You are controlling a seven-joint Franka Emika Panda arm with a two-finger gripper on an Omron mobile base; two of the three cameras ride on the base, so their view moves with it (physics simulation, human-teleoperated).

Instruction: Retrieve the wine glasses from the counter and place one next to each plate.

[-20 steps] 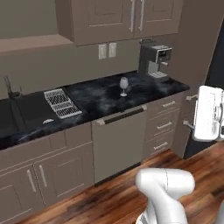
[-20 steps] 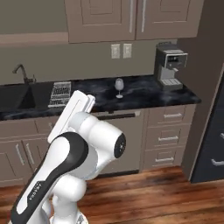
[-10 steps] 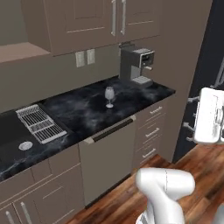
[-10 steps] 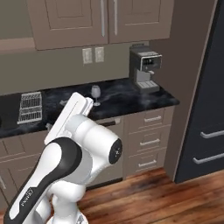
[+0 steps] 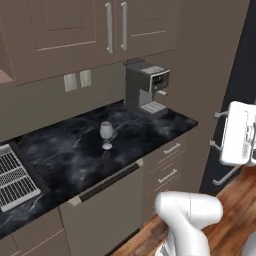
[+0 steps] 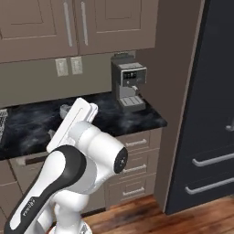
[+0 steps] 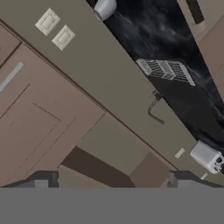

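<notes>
One clear stemmed wine glass point(image 5: 106, 134) stands upright on the black marble counter point(image 5: 150, 125), left of the coffee machine. In the right base view its bowl point(image 6: 64, 109) peeks out behind my arm. The rolled hand view catches the glass point(image 7: 105, 7) at its top edge. My gripper point(image 5: 215, 130) hangs at the right, well away from the counter's end and above floor level, far from the glass. Its fingertips point(image 7: 43, 179) stand wide apart, open with nothing between them point(image 7: 113, 179). The plate is out of view.
A grey coffee machine point(image 5: 146, 87) stands at the counter's right end against the wall. A ribbed drainer point(image 5: 15, 177) lies at the left. Wall cabinets point(image 5: 100, 30) hang above. A tall dark fridge point(image 6: 210, 105) rises beyond the counter's end, over wooden floor point(image 5: 235, 200).
The whole scene has slid left and grown larger in both base views, so the base has moved; the sink has left the picture. Arm and open gripper keep their pose.
</notes>
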